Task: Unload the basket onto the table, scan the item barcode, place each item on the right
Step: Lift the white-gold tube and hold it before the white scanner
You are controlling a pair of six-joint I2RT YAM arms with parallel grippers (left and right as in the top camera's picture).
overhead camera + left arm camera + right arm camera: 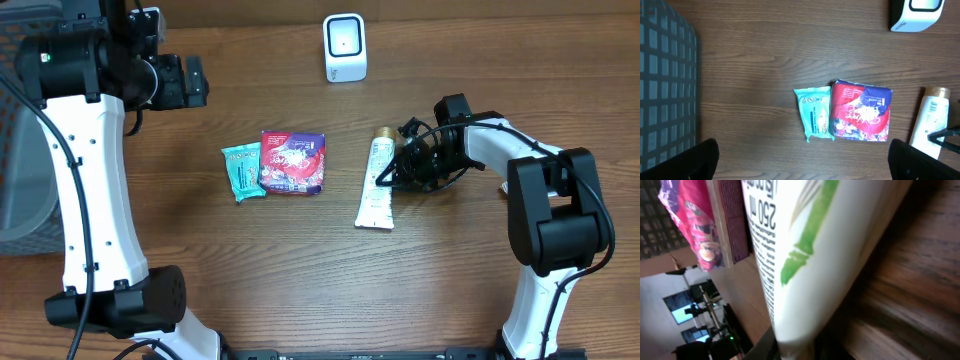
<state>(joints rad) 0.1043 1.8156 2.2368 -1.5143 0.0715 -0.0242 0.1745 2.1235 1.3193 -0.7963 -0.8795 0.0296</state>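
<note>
Two arms stand at the wooden worktop (300,290). The right end effector (395,172) sits against the upper part of a white tube (375,192). The tube lies flat near the middle of the worktop, with its gold cap (384,133) pointing toward the far edge. In the right wrist view the tube fills the frame at very close range, showing green leaf art and black print. The end effector's fingers are mostly hidden there, so whether they pinch the tube cannot be told. The left end effector (192,82) hovers at the far left, well apart from the tube, its fingers (697,161) spread wide. A teal pack (243,170) and a red-and-purple pack (294,162) lie touching each other, left of the tube. The white scanner (345,47) stands at the far edge. A grey mesh basket (665,75) is at the left.
</note>
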